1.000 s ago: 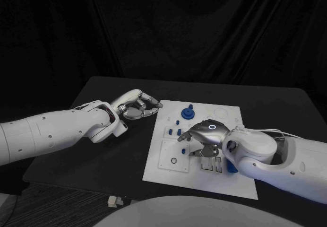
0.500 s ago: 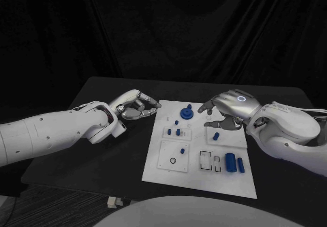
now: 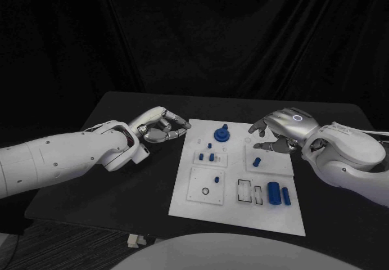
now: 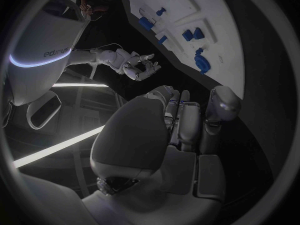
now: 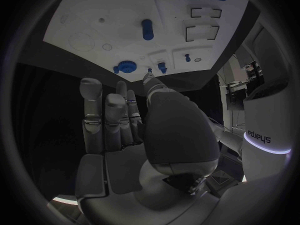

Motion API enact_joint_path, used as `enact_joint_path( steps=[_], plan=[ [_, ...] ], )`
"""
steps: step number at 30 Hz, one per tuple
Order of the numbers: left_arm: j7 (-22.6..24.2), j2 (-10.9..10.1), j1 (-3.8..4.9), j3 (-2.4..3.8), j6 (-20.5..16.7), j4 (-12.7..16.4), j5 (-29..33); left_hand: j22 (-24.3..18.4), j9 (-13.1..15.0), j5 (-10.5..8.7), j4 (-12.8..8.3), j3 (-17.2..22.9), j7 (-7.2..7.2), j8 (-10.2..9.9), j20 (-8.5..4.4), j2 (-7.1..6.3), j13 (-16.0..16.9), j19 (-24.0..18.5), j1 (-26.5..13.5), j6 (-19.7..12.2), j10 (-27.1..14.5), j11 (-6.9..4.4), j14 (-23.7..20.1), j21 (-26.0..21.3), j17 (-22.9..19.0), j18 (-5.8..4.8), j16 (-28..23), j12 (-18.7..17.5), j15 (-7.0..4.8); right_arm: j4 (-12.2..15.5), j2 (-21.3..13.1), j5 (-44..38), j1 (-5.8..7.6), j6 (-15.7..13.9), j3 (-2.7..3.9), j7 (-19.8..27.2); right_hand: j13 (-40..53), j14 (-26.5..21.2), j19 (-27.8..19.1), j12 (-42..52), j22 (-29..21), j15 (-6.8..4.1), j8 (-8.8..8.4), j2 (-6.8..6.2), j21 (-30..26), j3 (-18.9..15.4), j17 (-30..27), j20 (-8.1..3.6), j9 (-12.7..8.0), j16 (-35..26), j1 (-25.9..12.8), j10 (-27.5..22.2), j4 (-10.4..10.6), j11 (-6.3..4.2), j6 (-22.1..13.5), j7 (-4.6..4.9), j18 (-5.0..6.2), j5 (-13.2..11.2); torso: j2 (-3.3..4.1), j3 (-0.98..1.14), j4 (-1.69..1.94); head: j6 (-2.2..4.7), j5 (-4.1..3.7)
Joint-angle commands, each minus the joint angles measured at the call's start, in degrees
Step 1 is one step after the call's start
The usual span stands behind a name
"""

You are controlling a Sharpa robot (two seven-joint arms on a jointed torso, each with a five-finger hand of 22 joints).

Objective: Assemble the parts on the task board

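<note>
Two hands flank the white task board [image 3: 236,180] mid-bench in the head view: left hand [image 3: 164,126], fingers curled on nothing, off its far-left corner; right hand [image 3: 280,130], fingers apart and empty, over its far-right edge. Right wrist view: blue parts [image 5: 147,29] stand scattered on the board.

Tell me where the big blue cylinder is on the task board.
In the head view, the big blue cylinder lies on the task board near its right edge, beside a slimmer blue piece, nearer than the right hand.

Left hand [image 4: 181,120] with fingers curled in, white task board [image 4: 206,10] carrying blue parts [image 4: 201,62], right hand [image 4: 140,67] beyond
</note>
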Motion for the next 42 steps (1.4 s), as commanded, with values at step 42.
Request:
enact_joint_path(
  steps=[42],
  plan=[
    [0.8,0.4,-0.36,0.05,0.4,-0.2,0.2,6.7,-0.1,0.56,0.2,0.7,0.51,-0.3,0.02,0.42,-0.1,-1.0,0.3,-0.1,0.2,0.22,-0.7,-1.3,-0.7,0.98,-0.6,-0.2,0.38,-3.4,2.0,-0.4,-5.96,8.2,0.04,-2.2,-4.8,2.3,1.8,-9.4,5.5,-0.03,1.23,-0.59,3.4,2.9,2.4,-0.16,0.2,1.2,3.1,-1.2,-2.0,0.5,4.9,1.85,-1.71,11.9,0.05,0.01,0.02,0.0,0.08]
  ],
)
